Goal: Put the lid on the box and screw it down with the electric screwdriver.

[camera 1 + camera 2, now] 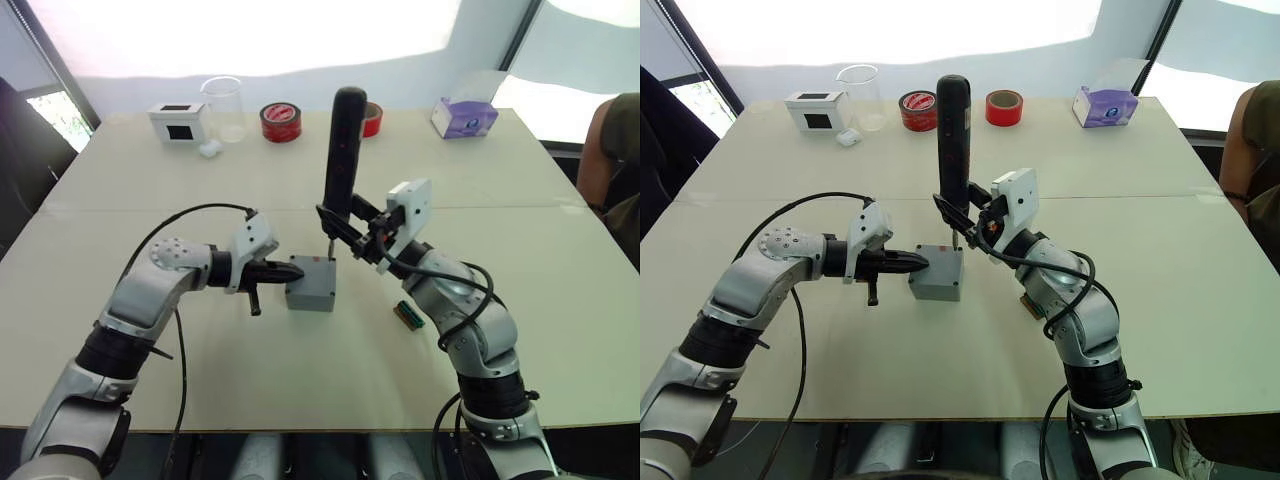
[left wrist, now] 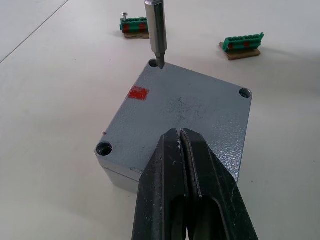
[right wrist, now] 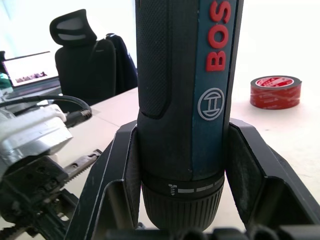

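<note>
Closed black left gripper (image 2: 186,150) presses the grey square lid (image 2: 185,107) while the right gripper (image 3: 182,165) clamps the upright black electric screwdriver (image 1: 342,150), bit just beside a corner hole.

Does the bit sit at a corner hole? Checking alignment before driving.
Not quite, the electric screwdriver has its tip just beside a corner hole of the lid.

Strong daylight pours in from beyond the far edge of the pale beige counter (image 1: 150,190), washing that backdrop out to white glare. The counter is evenly bright; shadows under the small grey metal box (image 2: 175,120) stay soft and faint. Near the left gripper (image 2: 182,150) the focus is crisp.
</note>
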Action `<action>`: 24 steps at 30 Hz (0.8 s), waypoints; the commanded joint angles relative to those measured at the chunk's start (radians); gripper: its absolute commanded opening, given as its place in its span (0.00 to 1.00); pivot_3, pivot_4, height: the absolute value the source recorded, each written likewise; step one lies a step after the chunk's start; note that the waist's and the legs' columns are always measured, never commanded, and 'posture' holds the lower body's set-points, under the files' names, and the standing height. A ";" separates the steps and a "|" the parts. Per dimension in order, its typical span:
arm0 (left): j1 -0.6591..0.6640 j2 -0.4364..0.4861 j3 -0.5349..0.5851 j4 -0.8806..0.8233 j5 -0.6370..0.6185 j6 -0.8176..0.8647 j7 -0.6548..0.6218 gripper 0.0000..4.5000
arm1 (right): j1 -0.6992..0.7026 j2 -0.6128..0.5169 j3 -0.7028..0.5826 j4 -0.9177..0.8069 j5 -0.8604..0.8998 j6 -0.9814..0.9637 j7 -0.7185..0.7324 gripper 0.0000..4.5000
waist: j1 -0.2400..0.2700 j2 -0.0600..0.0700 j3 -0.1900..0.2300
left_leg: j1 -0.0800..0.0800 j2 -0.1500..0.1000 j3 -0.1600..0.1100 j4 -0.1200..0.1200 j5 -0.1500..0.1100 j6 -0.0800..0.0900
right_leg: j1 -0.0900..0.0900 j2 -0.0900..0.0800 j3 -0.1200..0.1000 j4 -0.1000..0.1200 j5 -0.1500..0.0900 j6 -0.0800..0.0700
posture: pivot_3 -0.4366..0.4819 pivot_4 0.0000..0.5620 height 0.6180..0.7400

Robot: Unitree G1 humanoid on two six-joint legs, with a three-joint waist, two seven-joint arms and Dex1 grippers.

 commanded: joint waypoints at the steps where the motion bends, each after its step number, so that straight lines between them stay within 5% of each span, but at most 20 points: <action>1: 0.003 0.002 -0.005 0.008 0.014 0.000 -0.005 0.00 | -0.009 -0.001 -0.005 -0.012 -0.021 -0.061 0.011 0.39 | 0.000 0.000 0.000 | 0.000 0.000 0.000 0.000 0.000 0.000 | 0.000 0.000 0.000 0.000 0.000 0.000 | 0.48 0.27 1.00; 24: 0.029 0.008 -0.005 -0.005 0.030 -0.007 -0.007 0.00 | 0.078 -0.026 0.119 0.070 -0.145 -0.007 -0.005 0.39 | 0.000 -0.003 -0.003 | 0.018 0.000 0.000 -0.003 -0.001 0.002 | 0.018 0.000 0.000 -0.004 -0.001 -0.001 | 0.48 0.27 1.00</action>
